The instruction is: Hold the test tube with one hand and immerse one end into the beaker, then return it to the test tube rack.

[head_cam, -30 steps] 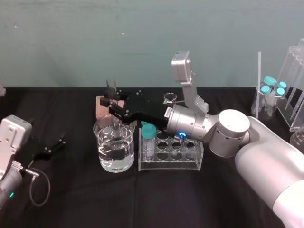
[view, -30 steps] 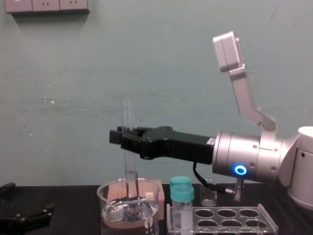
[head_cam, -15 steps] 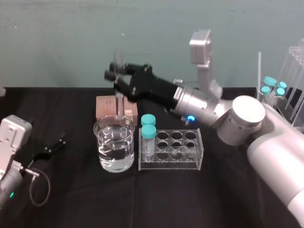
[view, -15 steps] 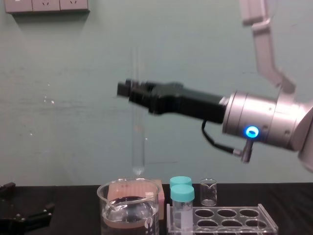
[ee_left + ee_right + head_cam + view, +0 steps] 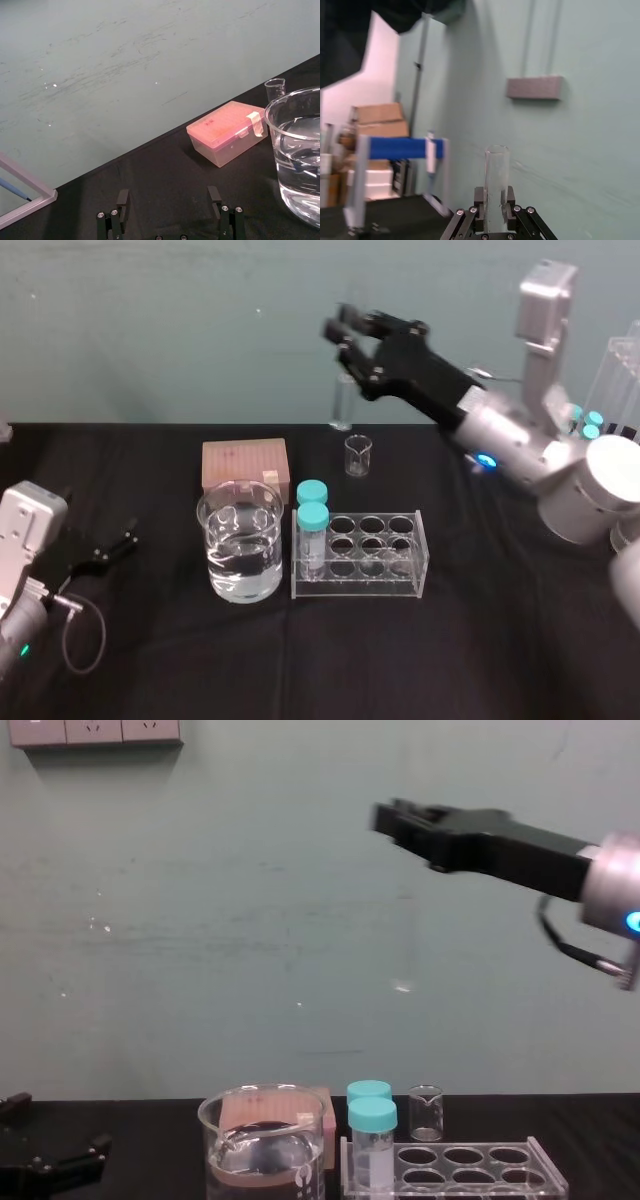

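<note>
Test tube (image 5: 496,172) clamped, seemingly upright, in right gripper (image 5: 495,199).

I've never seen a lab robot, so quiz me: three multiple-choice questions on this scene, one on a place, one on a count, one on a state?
1. Where is the test tube? A lying flat; B snapped in two; C held up in the air by the right gripper.
2. How many teal-capped vials stand in the test tube rack? A two; B none; C five.
3. What state is the beaker in? A empty; B part full of clear liquid; C tipped over.
Answers: 1 C: its fingers clamp the tube in the right wrist view; the left gripper lies idle, low left. 2 A: two teal caps at the rack's left end. 3 B: a liquid surface shows partway up.
</note>
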You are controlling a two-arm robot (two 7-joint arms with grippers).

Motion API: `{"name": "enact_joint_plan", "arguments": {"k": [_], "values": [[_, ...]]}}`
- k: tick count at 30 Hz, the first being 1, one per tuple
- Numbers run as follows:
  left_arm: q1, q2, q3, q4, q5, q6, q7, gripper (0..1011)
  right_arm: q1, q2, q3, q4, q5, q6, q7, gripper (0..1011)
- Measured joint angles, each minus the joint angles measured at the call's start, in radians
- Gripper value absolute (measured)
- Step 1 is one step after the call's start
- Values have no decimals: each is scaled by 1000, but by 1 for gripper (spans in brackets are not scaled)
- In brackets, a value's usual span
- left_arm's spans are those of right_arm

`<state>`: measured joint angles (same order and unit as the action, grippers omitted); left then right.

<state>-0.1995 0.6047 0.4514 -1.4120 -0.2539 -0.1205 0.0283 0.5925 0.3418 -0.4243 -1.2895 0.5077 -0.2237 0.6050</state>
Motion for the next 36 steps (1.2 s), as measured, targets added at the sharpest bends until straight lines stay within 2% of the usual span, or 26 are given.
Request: {"name": "enact_joint_plan", "arguments": {"k": [1,4,8,12,17,24,36], "values": [[0,0,0,0,0,0,0,1000,-24,15,14,-22,-7,13,-26,236],[0,0,0,0,0,0,0,1000,-58,34,32,-50,-14,33,-57,236],[0,0,0,0,0,0,0,1000,-133,59,63,-100,-26,70,-111,236],[0,0,0,0,0,0,0,1000,-187,70,85,-130,-29,97,-143,236],[0,0,0,0,0,0,0,1000,-240,73,110,-136,-34,100,-161,236],[0,0,0,0,0,0,0,1000,-266,58,131,-98,-43,85,-164,236],[0,0,0,0,0,0,0,1000,-248,11,144,-17,-39,42,-130,236]]}}
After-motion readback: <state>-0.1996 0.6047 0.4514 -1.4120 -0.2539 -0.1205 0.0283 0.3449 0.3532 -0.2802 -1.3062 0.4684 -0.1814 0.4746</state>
